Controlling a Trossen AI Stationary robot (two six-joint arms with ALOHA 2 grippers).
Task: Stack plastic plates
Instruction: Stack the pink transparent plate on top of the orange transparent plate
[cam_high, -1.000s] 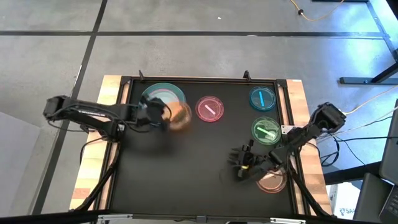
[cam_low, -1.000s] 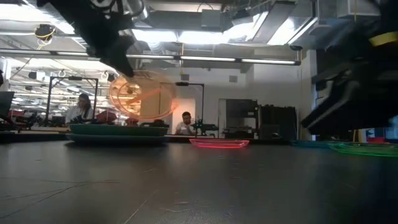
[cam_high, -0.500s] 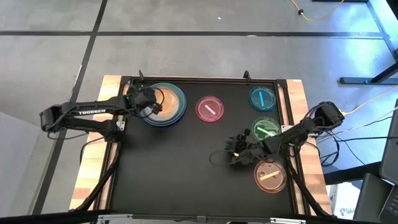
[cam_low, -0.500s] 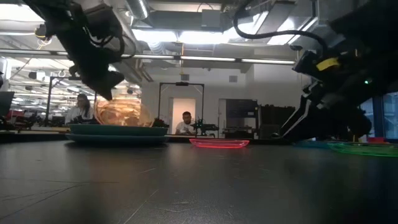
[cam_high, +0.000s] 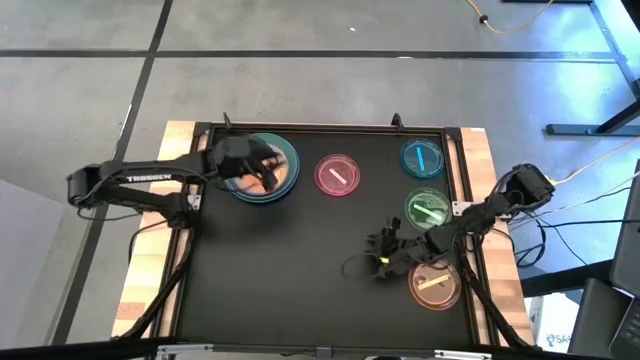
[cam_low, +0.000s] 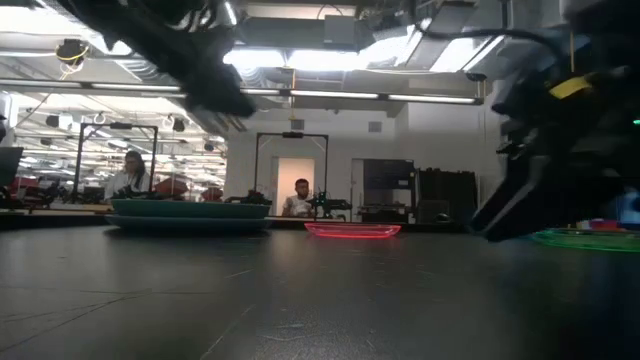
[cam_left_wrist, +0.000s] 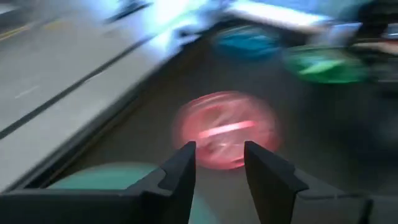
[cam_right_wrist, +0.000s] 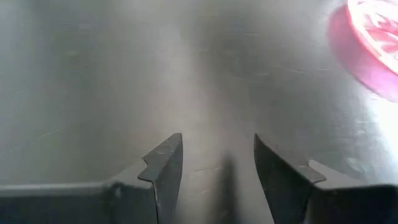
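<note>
Hovering over the stack (cam_high: 262, 168) at the mat's far left: left gripper (cam_left_wrist: 219, 163), fingers apart and empty, probably just after dropping an orange dish there. Waiting low beside the pale pink dish (cam_high: 436, 285): right gripper (cam_right_wrist: 216, 158), parted, holding nothing.

Bright ceiling strips light the room; the left wrist view is heavily motion-blurred, perhaps mid-swing.

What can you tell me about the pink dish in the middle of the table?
The pink dish is a small round plate of translucent, glossy plastic with a pale bar mark across its centre. It lies flat and alone on the black table, right of the teal stack; nothing touches it. From table height it shows as a thin, shallow rim.
</note>
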